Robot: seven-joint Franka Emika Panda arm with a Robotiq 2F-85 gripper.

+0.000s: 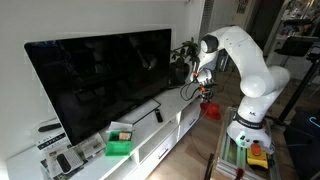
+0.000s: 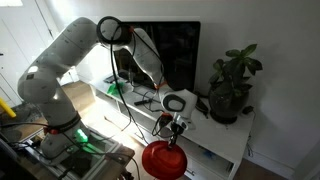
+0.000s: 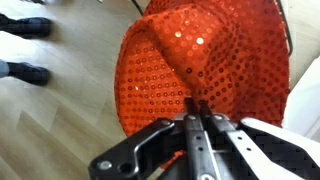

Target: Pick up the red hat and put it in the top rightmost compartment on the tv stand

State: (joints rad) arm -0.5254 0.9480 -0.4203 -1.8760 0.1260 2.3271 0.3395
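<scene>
The red hat (image 3: 205,55), covered in sequins, fills most of the wrist view. My gripper (image 3: 197,118) is shut on its fabric, with both fingers pinched together at the hat's top. In both exterior views the hat (image 2: 163,160) (image 1: 211,108) hangs below the gripper (image 2: 173,126) (image 1: 203,88), out in front of the long white tv stand (image 2: 238,138) (image 1: 172,128) and above the floor. The top rightmost compartment is too small and shadowed to make out in these views.
A big black TV (image 1: 100,80) stands on the tv stand, with a potted plant (image 2: 231,85) at one end and a green box (image 1: 120,146) at the other. Dark shoes (image 3: 25,25) lie on the wooden floor (image 3: 60,110). A cart (image 1: 252,152) stands at the robot's base.
</scene>
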